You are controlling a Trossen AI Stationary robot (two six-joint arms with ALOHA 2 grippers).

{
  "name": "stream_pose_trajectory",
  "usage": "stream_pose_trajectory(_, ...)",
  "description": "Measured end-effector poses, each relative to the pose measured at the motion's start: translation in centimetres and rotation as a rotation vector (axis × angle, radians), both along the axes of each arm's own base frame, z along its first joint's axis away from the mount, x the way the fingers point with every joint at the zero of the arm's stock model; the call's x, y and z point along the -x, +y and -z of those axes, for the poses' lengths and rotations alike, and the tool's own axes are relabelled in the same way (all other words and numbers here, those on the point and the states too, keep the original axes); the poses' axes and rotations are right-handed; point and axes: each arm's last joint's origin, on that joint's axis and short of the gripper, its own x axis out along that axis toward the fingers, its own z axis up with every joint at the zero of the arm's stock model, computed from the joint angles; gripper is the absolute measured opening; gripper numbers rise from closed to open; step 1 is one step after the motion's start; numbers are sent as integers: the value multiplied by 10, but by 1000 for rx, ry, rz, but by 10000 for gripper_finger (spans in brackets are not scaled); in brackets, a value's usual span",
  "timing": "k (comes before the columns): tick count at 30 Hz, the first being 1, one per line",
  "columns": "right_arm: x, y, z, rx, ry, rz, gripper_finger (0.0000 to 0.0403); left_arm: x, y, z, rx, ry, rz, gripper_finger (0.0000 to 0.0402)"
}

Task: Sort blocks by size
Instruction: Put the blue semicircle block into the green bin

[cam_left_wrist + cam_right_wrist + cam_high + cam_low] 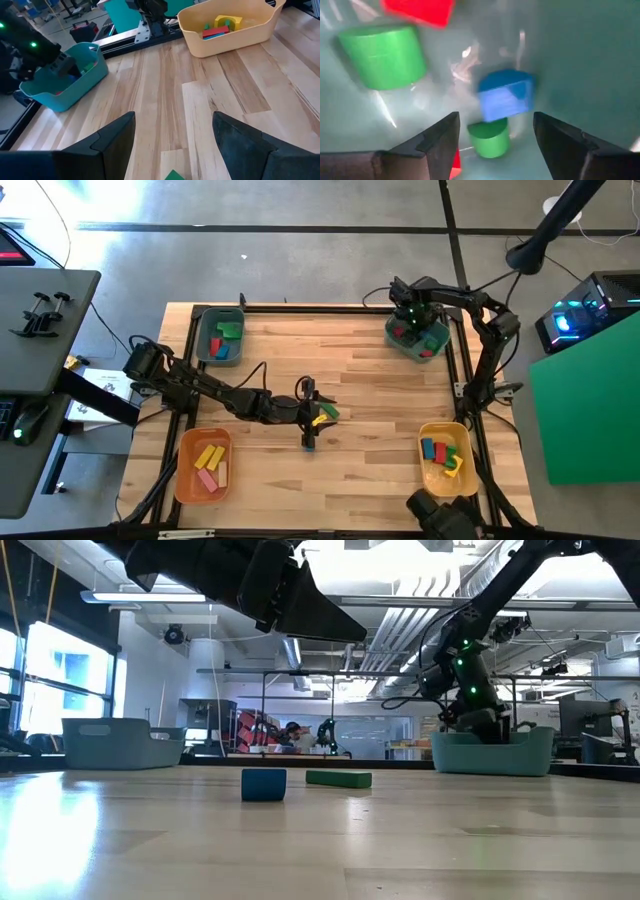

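On the table's middle lie a green block (327, 413) (339, 779) and a blue cube (310, 443) (264, 784). My left gripper (314, 415) (172, 145) hangs open above them, clear of both; the green block's tip (174, 175) shows below its fingers. My right gripper (414, 321) (495, 145) is open, pointing down into the teal bin (436, 348) at the far right. Under it on the bin's floor lie a blue block (506, 95), two green cylinders (382, 55) (490, 137) and two red blocks (420, 10).
A second teal bin (207, 340) with red, green and blue blocks stands at the far left. Near left is an orange bin (185, 470) with yellow and pink blocks. A yellow bin (432, 455) (200, 42) with mixed blocks sits near right. A black frame (190, 330) edges the table.
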Motion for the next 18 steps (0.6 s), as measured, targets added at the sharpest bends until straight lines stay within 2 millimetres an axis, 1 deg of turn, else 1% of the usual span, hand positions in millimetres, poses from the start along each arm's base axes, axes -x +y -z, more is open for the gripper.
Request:
stream_pose_trajectory(3, 1, -5, -4, 29, -3, 46, 250, 0, 0, 0, -3, -4, 1, 252)
stream_pose_trajectory(5, 3, -6, -4, 32, -3, 60, 249, 0, 0, -1, -1, -11, 1, 252)
stream_pose_trajectory(12, 10, -3, 14, 33, -26, 78, 249, -1, -1, -2, 9, -21, 20, 252)
stream_pose_trajectory(18, 6, -6, 18, 79, -84, 78, 249, -1, -1, -3, 15, -33, 27, 252)
